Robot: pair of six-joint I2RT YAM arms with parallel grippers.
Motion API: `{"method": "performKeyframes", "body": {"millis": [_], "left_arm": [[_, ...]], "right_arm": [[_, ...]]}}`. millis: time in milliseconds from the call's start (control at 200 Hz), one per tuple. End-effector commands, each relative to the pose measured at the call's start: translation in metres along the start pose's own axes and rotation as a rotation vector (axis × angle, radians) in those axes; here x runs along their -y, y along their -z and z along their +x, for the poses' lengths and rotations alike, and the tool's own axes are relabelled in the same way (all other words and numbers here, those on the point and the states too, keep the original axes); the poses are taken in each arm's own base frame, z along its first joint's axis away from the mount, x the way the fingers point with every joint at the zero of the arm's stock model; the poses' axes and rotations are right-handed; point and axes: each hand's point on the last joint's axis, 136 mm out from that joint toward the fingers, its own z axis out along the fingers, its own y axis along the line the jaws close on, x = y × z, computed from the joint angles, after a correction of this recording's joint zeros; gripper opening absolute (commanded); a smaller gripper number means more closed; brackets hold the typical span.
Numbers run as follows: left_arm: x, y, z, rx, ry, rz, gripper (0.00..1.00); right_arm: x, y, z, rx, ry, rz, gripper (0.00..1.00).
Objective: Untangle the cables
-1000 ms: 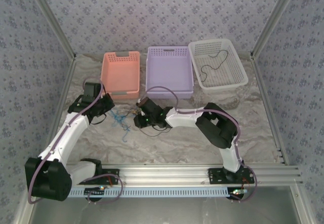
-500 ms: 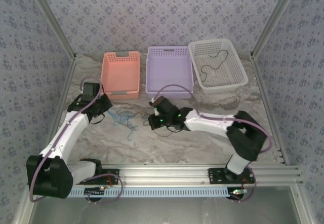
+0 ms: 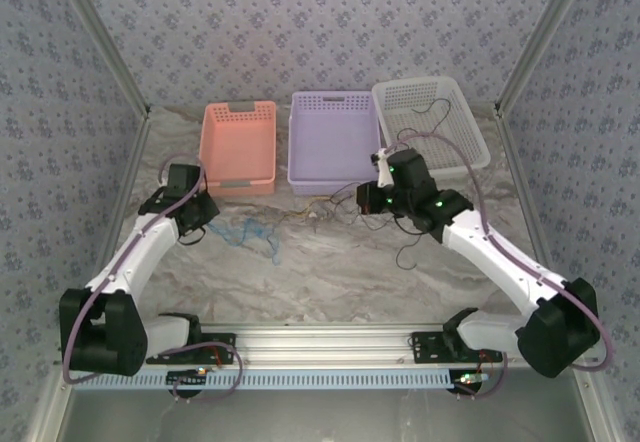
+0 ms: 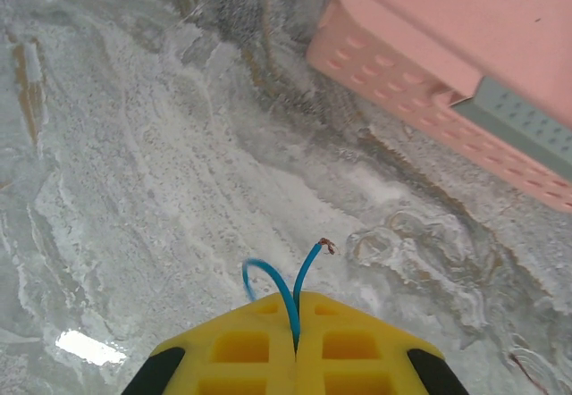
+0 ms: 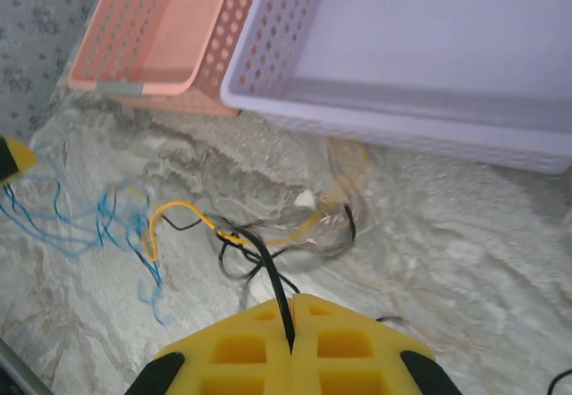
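Left fingers (image 4: 304,310) pinch thin blue cable (image 4: 284,288). Right fingers (image 5: 299,310) pinch thin black cable (image 5: 273,274). Thin yellowish cable (image 5: 183,207) tangled with them, mid-frame, grey marbled bench (image 3: 330,282). Another black cable (image 3: 405,137) sorted, upper-right white mesh basket (image 3: 470,157). Most work left.

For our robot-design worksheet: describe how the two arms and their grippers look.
The left arm and right arm have white links, black joints and a purple-grey cable running alongside. Green lights glow near the right wrist. The left gripper and right gripper have yellow fingers with square recesses.
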Motion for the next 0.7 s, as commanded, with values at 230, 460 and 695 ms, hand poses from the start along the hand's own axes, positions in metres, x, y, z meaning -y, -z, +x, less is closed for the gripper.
{"method": "performKeyframes", "body": {"millis": [230, 460, 695], "left_arm": [[0.011, -0.016, 0.007, -0.022, 0.006, 0.065, 0.00], [0.026, -0.013, 0.005, -0.036, -0.009, 0.086, 0.00], [0.071, 0.058, -0.011, 0.098, -0.057, 0.281, 0.62]], "right_arm": [[0.018, 0.041, -0.037, 0.052, -0.046, -0.041, 0.00], [0.017, 0.050, -0.056, 0.097, -0.034, -0.020, 0.00], [-0.015, 0.050, -0.061, 0.044, 0.050, -0.125, 0.00]]}}
